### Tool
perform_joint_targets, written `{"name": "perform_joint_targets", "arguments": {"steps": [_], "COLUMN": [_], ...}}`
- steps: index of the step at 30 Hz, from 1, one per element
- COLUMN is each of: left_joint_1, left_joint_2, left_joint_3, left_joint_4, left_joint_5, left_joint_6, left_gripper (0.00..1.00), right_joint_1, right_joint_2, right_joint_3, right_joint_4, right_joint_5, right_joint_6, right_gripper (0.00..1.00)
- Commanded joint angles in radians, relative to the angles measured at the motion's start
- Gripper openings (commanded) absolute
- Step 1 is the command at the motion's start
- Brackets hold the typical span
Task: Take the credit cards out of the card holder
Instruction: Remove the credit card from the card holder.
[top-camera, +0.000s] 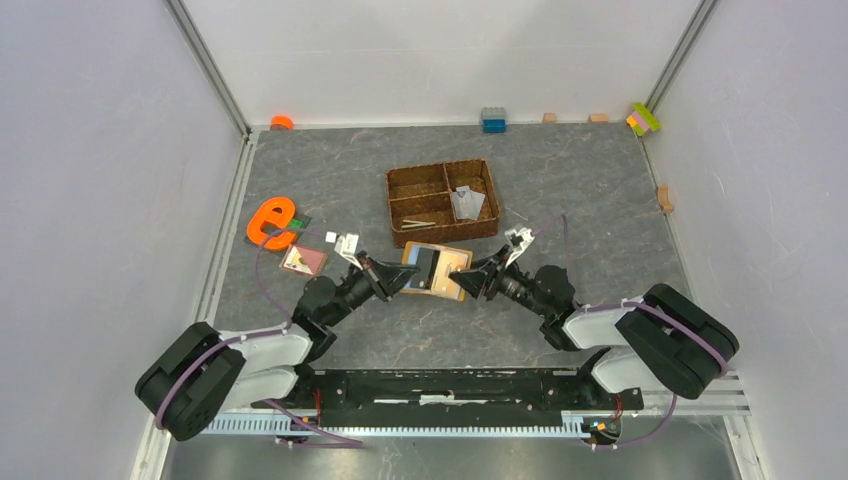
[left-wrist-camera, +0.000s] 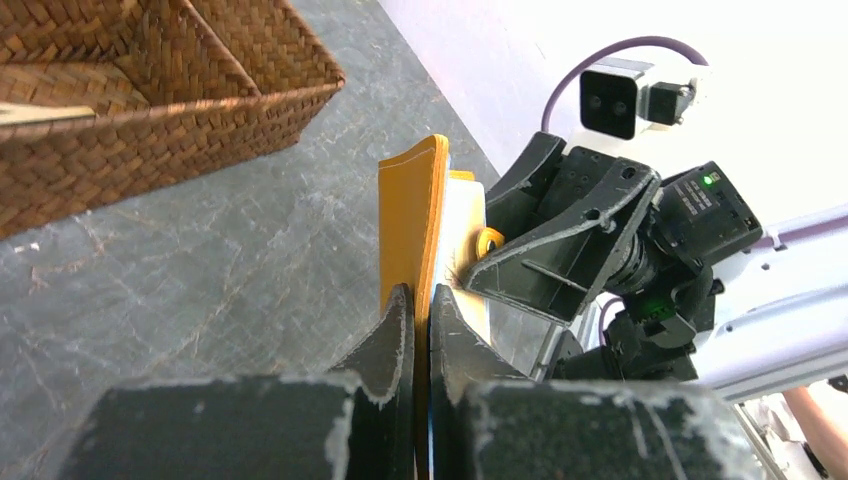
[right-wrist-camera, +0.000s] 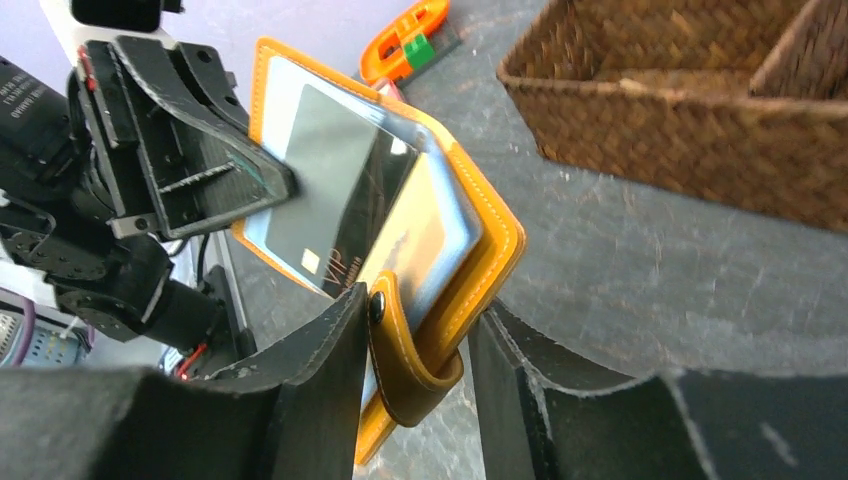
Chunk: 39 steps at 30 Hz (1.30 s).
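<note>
Tray (top-camera: 442, 167) just beyond card holder (top-camera: 445, 280); right gripper (right-wrist-camera: 418, 335) seemingly straddles it.

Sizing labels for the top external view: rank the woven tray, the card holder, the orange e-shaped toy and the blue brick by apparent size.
Largest: woven tray.
Next: card holder and orange e-shaped toy, too alike to rank.
Smallest: blue brick.

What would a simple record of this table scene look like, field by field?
left gripper: shut on the edge of the card holder
right gripper: fingers either side of the holder's snap-tab end; grip unclear
card holder state: orange, folded open
dark card: marked VIP, inside the holder
woven tray: on the table beyond the holder
</note>
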Motion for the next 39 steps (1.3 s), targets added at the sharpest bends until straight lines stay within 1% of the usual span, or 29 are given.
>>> {"name": "perform_joint_targets", "arguments": {"steps": [1,2,5,6,7,9,11,14,15,17,19,21,22,25,28,32,36,39], "left_joint_1": [0.004,0.003,0.006,0.008,0.01,0.015,0.015,0.016,0.016,0.016,0.016,0.016,0.016,0.016,0.018,0.019,0.021,0.024], "left_joint_2": [-0.029,-0.029,-0.015,-0.005,0.006,0.024,0.041,0.05,0.052,0.048,0.036,0.013,0.002,-0.02,-0.022,-0.023,-0.018,-0.022], "left_joint_3": [0.145,0.174,0.264,0.292,0.32,0.365,0.385,0.373,0.363,0.339,0.31,0.287,0.283,0.279,0.276,0.276,0.279,0.286], "left_joint_4": [-0.121,-0.164,-0.254,-0.27,-0.286,-0.316,-0.304,-0.28,-0.27,-0.251,-0.228,-0.221,-0.223,-0.239,-0.241,-0.245,-0.271,-0.319], "left_joint_5": [0.015,0.006,-0.045,-0.06,-0.073,-0.092,-0.097,-0.074,-0.065,-0.041,-0.047,-0.061,-0.064,-0.063,-0.068,-0.066,-0.093,-0.13], "left_joint_6": [0.008,0.021,0.056,0.059,0.06,0.056,0.057,0.094,0.107,0.128,0.137,0.145,0.15,0.154,0.154,0.148,0.143,0.14], "left_gripper": [0.02,0.02,0.02,0.02,0.02,0.02,0.02,0.02,0.02,0.02,0.02,0.02,0.02,0.02,0.02,0.02,0.02,0.02], "right_joint_1": [-0.033,-0.044,-0.062,-0.065,-0.066,-0.069,-0.069,-0.074,-0.081,-0.091,-0.098,-0.101,-0.101,-0.101,-0.101,-0.103,-0.104,-0.106], "right_joint_2": [-0.015,-0.019,-0.012,0.0,0.018,0.058,0.088,0.084,0.079,0.063,0.042,0.016,0.009,0.011,0.019,0.021,-0.004,-0.029], "right_joint_3": [0.106,0.141,0.273,0.318,0.372,0.45,0.458,0.352,0.332,0.316,0.3,0.265,0.247,0.231,0.21,0.17,0.147,0.112], "right_joint_4": [-0.005,-0.058,-0.221,-0.263,-0.296,-0.341,-0.289,-0.103,-0.091,-0.127,-0.191,-0.203,-0.192,-0.176,-0.102,-0.029,-0.028,-0.027], "right_joint_5": [-0.092,-0.095,-0.087,-0.082,-0.075,-0.071,-0.098,-0.115,-0.121,-0.132,-0.114,-0.098,-0.09,-0.104,-0.145,-0.165,-0.166,-0.165], "right_joint_6": [0.005,-0.013,-0.079,-0.099,-0.117,-0.129,-0.116,-0.059,-0.051,-0.072,-0.102,-0.109,-0.109,-0.101,-0.06,-0.026,-0.026,-0.031], "right_gripper": [0.47,0.5,0.69,0.74,0.77,0.78,0.75,0.73,0.7,0.65,0.58,0.55,0.54,0.47,0.45,0.32,0.29,0.29]}}
